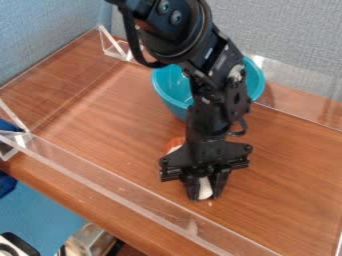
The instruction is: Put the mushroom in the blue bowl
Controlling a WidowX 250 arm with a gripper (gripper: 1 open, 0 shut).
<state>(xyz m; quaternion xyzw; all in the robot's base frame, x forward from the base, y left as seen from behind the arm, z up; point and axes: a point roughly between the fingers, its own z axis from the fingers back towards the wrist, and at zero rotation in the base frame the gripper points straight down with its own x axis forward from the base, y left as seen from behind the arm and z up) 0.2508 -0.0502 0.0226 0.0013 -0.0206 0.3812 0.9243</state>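
Jaws of the black gripper (pixel 203 180) point straight down and stand narrow, closed in on the mushroom (pixel 205 187) from both sides — its pale body fills the gap between them. Only the cream-white stem shows clearly, a thick, rounded stub that shows between the fingertips (pixel 221 176) and sits low against the wooden surface (pixel 94 110). A small patch of orange-brown shows just beside the gripper on its left in the picture; whether that is the cap is hard to tell at this size. Whether the mushroom touches the wood or hangs just above it cannot be told.

Behind the gripper, toward the far side of the surface, stands the blue bowl (pixel 171 92) — round, deep, glossy teal-blue, with smooth plain sides, and several times wider than the mushroom. The black arm (pixel 201 60) rises in front of it and hides much of its middle and right part in the picture. Bowl and mushroom are well apart, with bare wood between them. A clear plastic wall (pixel 94 190) rims the surface along its edges.
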